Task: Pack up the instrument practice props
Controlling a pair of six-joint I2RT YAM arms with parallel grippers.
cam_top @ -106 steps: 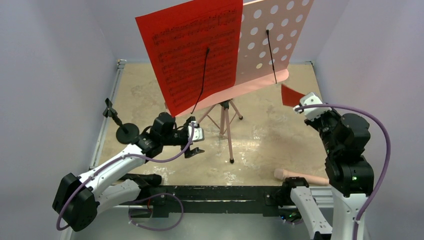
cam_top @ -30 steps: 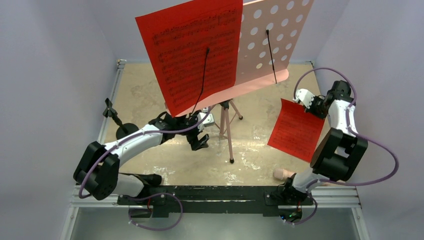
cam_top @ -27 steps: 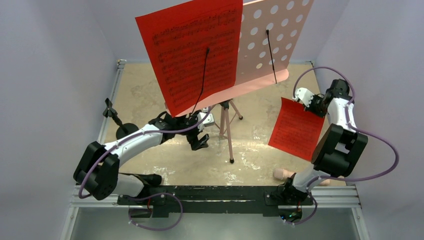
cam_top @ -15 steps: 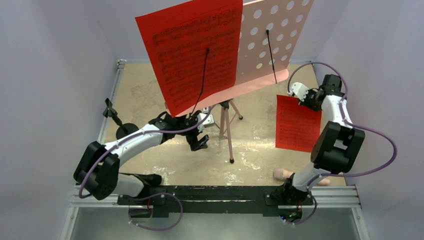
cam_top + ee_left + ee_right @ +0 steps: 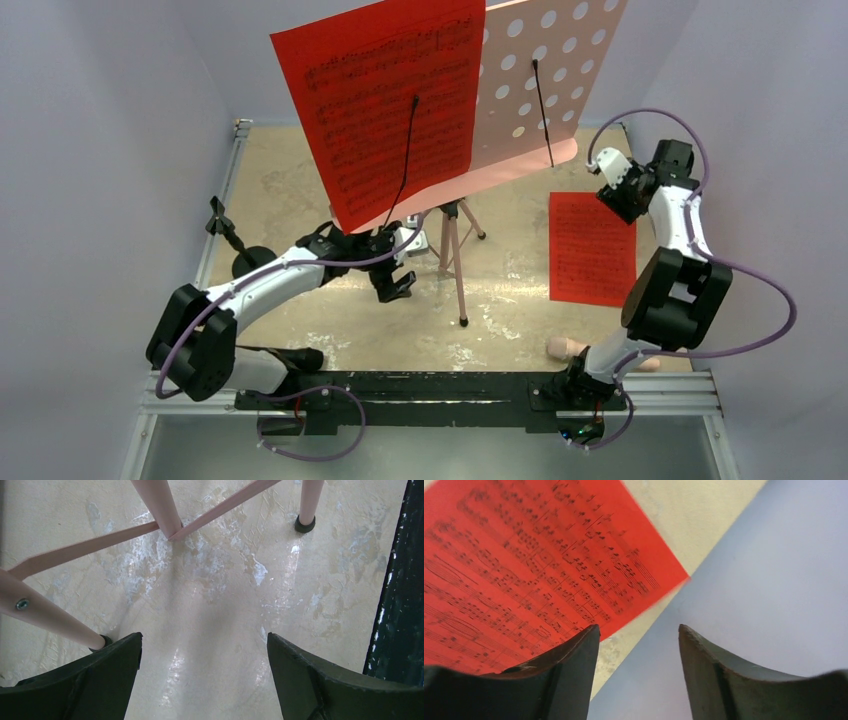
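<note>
Right pincer (image 5: 639, 630) spreading open, pinching nothing. Red music sheet (image 5: 592, 248) lying flat on tabletop (image 5: 290, 190), just beside its tips. Left pincer (image 5: 202, 640) gaping wide, hanging near pink music stand legs (image 5: 159, 505).

Matt red paper sheet (image 5: 592, 248), glossy blotchy table (image 5: 290, 180)

Two red printed sheets of music (image 5: 385, 100) (image 5: 592, 248) are counted. One pink music stand with a hole-perforated desk (image 5: 545, 70) is seen, carried on three thin pink tripod legs (image 5: 459, 285) and fitted with two thin black wire page holders (image 5: 405, 160) (image 5: 543, 110). One peach tube (image 5: 566, 348), one black round-base peg stand (image 5: 254, 263) and two white-and-black robot arms (image 5: 265, 290) (image 5: 690, 215) are counted.
</note>
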